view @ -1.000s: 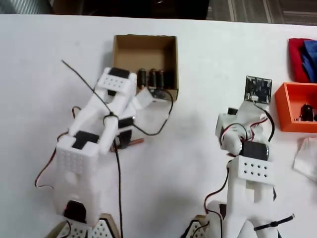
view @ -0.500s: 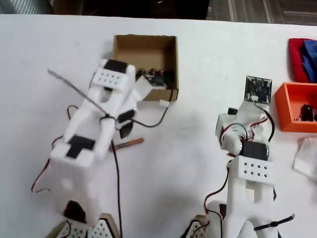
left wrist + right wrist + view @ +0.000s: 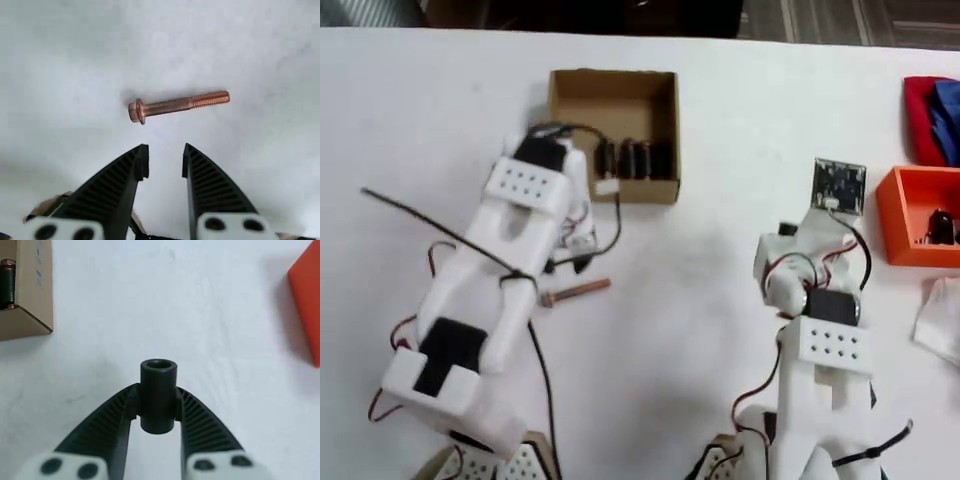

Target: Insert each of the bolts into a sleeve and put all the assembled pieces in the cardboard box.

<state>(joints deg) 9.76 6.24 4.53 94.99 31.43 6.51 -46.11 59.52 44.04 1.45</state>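
Note:
A copper bolt (image 3: 575, 291) lies flat on the white table; in the left wrist view the bolt (image 3: 176, 105) sits just beyond my left gripper (image 3: 165, 161), which is open and empty above the table. The left arm (image 3: 505, 240) stands over the table beside the cardboard box (image 3: 613, 90), which holds four dark assembled pieces (image 3: 633, 158) along its near wall. My right gripper (image 3: 158, 402) is shut on a black sleeve (image 3: 158, 392), held upright with its bore facing up. The right arm (image 3: 810, 280) stands at the table's right half.
An orange bin (image 3: 920, 215) with a dark part inside stands at the right edge, also seen as the orange bin (image 3: 305, 295) from the right wrist. Red and blue cloth (image 3: 932, 115) lies behind it. A corner of the cardboard box (image 3: 25, 290) appears in the right wrist view.
The left arm has swung to the left and now stands beside the copper bolt. The right arm has barely shifted.

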